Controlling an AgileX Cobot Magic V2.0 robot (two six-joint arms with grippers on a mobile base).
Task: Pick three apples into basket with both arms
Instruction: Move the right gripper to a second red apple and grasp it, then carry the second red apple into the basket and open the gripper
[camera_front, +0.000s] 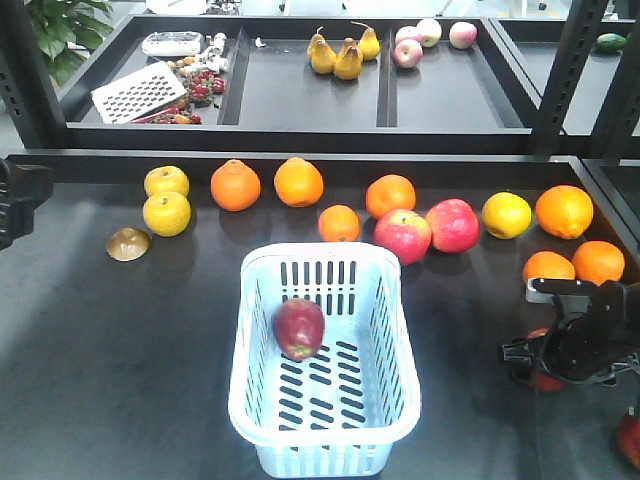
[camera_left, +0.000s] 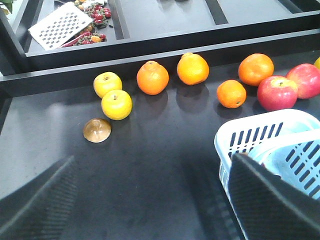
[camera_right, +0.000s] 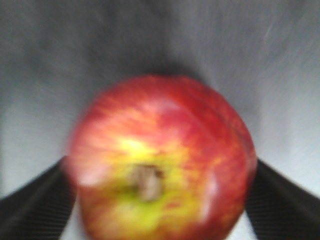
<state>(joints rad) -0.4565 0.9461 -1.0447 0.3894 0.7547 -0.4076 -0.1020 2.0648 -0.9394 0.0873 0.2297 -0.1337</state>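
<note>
On dark tabletop: basket (camera_front: 325, 400) sits centre-front, long axis running front to back.
Basket contents: one dark red apple (camera_front: 300, 328) lying on slotted floor, nr left wall.
Right gripper (camera_front: 560, 355): low at table's right edge, fingers either side of a second apple (camera_right: 162, 160); wrist view is blurred but shows black pads (camera_right: 35, 205) flanking the fruit, at or v. close to its skin, so jaws spread about apple-wide. Firm grip or not: can't tell.
Third apple (camera_front: 630, 440): red shape cut off at frame's right-bottom corner, only partly seen.
Left gripper (camera_left: 150, 210): fingers wide apart, nothing btwn them, held high at frame's far left edge, well away from basket.
Back row: oranges (camera_front: 235, 185), yellow fruit (camera_front: 167, 213), two pink-red apples (camera_front: 403, 236) touching each other, behind basket.
Left side: brown round object (camera_front: 129, 244) alone nr yellow fruit.
</note>
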